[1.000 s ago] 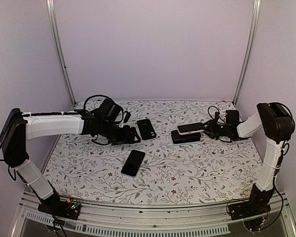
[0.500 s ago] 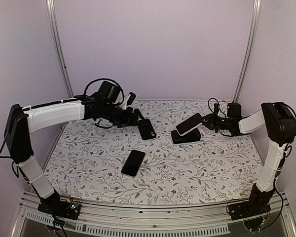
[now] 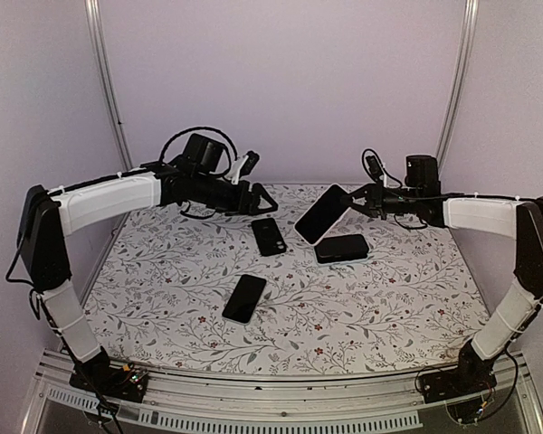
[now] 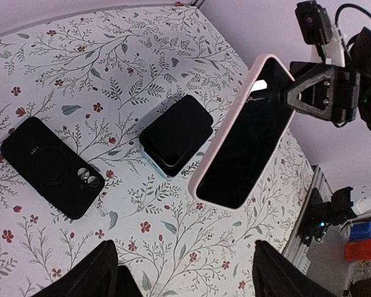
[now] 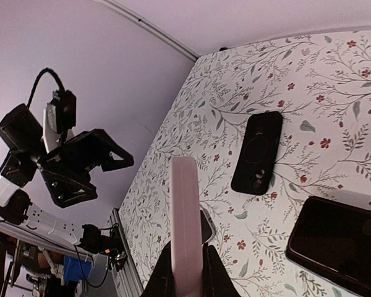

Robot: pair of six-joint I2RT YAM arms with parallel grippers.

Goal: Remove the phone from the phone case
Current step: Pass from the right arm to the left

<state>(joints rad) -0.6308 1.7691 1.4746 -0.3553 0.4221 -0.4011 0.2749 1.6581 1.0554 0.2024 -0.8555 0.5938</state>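
A phone in a pink case (image 3: 321, 214) hangs tilted in the air above the table, screen toward the left arm. My right gripper (image 3: 351, 201) is shut on its upper end. In the right wrist view the pink case (image 5: 185, 210) shows edge-on, pinched between the right gripper (image 5: 187, 263) fingers. My left gripper (image 3: 258, 198) hovers open a short way left of the phone, apart from it. In the left wrist view the pink-cased phone (image 4: 247, 133) lies ahead of the left gripper (image 4: 185, 278), whose fingers (image 4: 93, 272) hold nothing.
A black case (image 3: 269, 236) lies back up on the flowered table (image 3: 389, 298), its camera holes showing. A dark phone in a pale blue case (image 3: 341, 248) lies under the raised phone. A bare black phone (image 3: 244, 298) lies nearer the front. Walls stand close on three sides.
The right gripper closed on the pink-cased phone and lifted it up and left off the blue-cased phone. The left arm rose and swung right toward it, still open.
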